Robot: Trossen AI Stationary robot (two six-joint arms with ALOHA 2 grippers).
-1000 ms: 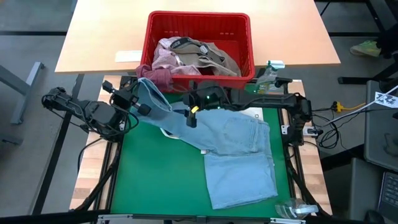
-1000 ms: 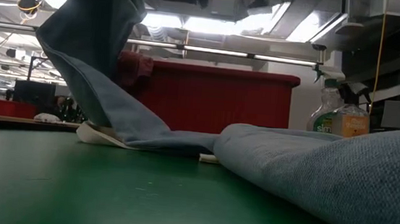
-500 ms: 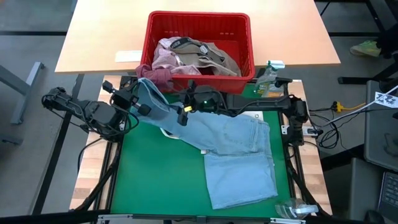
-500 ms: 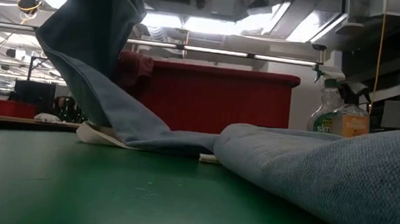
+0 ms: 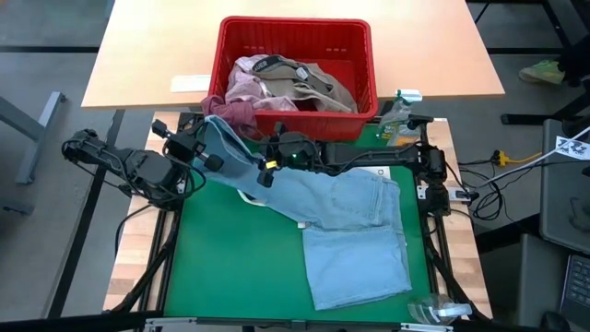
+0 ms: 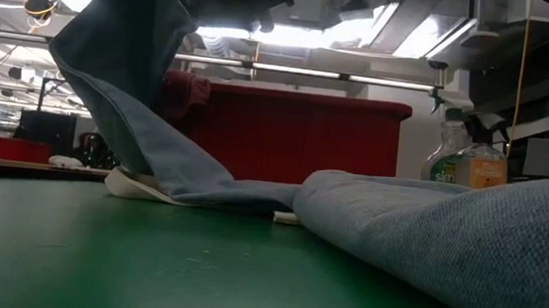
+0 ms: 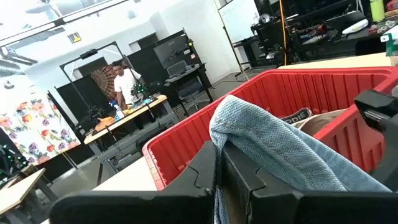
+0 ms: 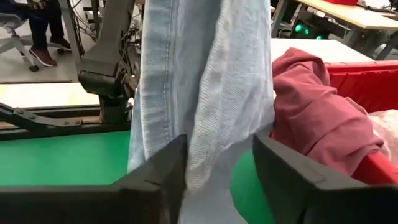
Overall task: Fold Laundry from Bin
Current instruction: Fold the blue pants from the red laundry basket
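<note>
Our left gripper (image 5: 210, 159), clamped shut on the light blue denim garment (image 5: 346, 217), lifts its edge left of centre so our right gripper (image 5: 265, 171), fingers apart around the hanging cloth, can take it.

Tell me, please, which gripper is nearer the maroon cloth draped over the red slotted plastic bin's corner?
Left. The left gripper sits just below the maroon cloth; the right gripper is farther along the jeans.

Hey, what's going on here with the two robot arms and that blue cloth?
The robot is pulling laundry out to fold. The left gripper is shut on one end of the light blue garment and holds it up off the green mat, while the rest lies spread across the mat. The right gripper has its fingers open on either side of the hanging part, not clamped on it. More clothes sit in the red bin behind.
</note>
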